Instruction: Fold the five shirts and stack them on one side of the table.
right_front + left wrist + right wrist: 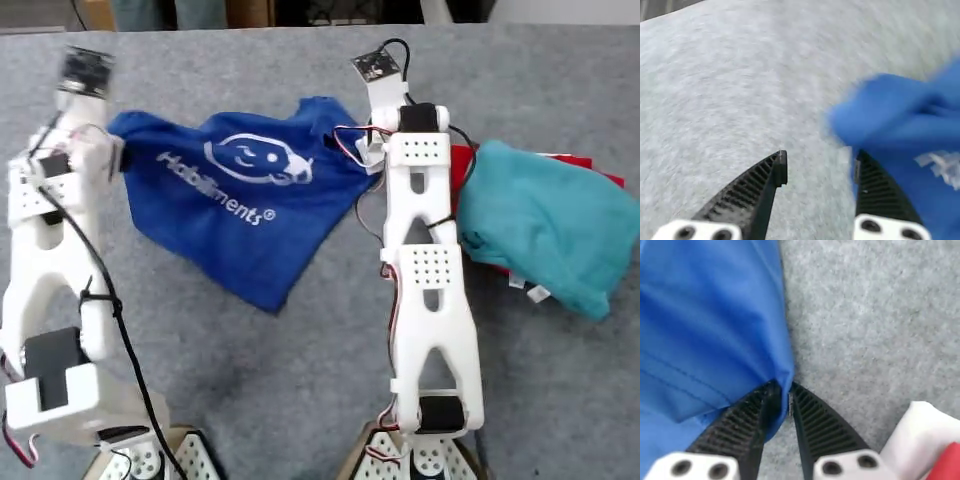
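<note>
A blue shirt (240, 200) with white print lies spread, partly bunched, on the grey table. My right gripper (784, 390) is shut on the shirt's edge (715, 330); in the high view it (370, 155) sits at the shirt's right corner. My left gripper (821, 167) stands open at the shirt's left corner (890, 115), with one finger beside the cloth and nothing between the fingers. From above, the left gripper (110, 150) is right at that corner. A teal shirt (545, 225) lies crumpled on a red shirt (462, 172) at the right.
Grey felt table (300, 370) is bare in front of the shirts and between the arm bases. The far table edge (250, 28) runs along the back. A white piece (922, 432) and a bit of red (950, 462) lie close to the right gripper.
</note>
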`<control>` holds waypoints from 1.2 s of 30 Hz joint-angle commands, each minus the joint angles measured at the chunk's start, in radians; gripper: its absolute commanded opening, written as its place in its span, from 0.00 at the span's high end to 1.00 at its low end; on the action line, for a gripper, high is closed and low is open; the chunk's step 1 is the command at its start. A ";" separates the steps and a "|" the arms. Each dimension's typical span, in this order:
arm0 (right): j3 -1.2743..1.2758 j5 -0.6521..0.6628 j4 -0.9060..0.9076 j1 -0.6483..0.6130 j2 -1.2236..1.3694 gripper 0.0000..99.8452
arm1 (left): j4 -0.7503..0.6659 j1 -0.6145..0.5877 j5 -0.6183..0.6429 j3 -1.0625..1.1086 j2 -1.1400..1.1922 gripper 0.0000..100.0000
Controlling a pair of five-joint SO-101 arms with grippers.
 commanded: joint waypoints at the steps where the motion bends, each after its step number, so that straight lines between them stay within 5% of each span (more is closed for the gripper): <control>1: -0.051 0.005 -0.017 0.000 -0.025 0.99 | 0.025 -0.022 0.037 -0.091 -0.091 0.75; 6: -0.051 0.005 -0.017 0.000 -0.025 0.99 | 0.388 0.062 0.035 -0.222 -0.203 0.75; 12: -0.051 0.005 -0.017 0.000 -0.025 0.99 | 0.718 0.340 -0.078 -0.108 -0.229 0.75; 16: -0.051 0.005 -0.017 0.000 -0.025 0.99 | 0.539 0.456 -0.083 0.188 -0.189 0.75; 20: -0.051 0.005 -0.017 0.002 -0.025 0.99 | 0.437 0.562 0.057 0.338 -0.166 0.75; 26: -0.051 0.006 -0.017 0.002 -0.025 0.99 | 0.359 0.684 0.207 0.390 -0.127 0.75; 36: -0.051 0.009 -0.017 0.003 -0.025 0.99 | 0.275 0.702 0.218 0.378 0.014 0.75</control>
